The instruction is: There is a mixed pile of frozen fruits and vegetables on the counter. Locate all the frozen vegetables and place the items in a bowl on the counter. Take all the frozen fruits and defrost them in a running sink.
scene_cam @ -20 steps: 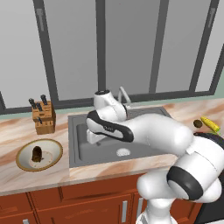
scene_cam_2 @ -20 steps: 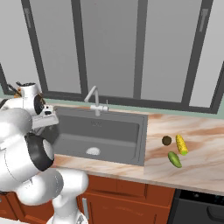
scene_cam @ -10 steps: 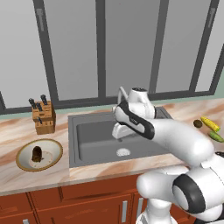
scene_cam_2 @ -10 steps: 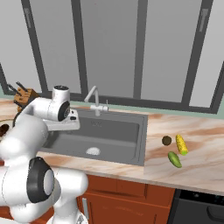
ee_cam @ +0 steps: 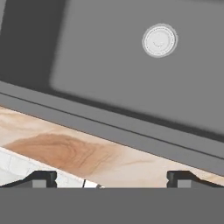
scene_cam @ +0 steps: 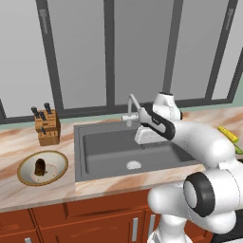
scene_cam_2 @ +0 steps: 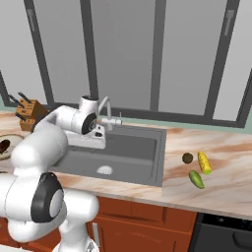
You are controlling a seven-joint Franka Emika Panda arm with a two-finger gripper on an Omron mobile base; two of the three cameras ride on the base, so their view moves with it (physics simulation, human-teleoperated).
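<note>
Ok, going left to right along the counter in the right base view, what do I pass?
Knife block → faucet → sink → small dark ball → green piece → corn cob.

A wooden knife block (scene_cam: pixel 47 128) holding dark-handled knives (scene_cam: pixel 39 113) stands upright at the rear of the tabletop, directly below the window wall. The window (scene_cam: pixel 142 47) consists of tall grey panes separated by dark vertical mullions (scene_cam: pixel 108 52), with a dark sill strip along its base. Reddish-brown cabinet fronts (scene_cam: pixel 71 223) with silver bar handles (scene_cam: pixel 135 228) sit below the tabletop, and a black appliance (scene_cam_2: pixel 224 234) adjoins them at the right end.
</note>
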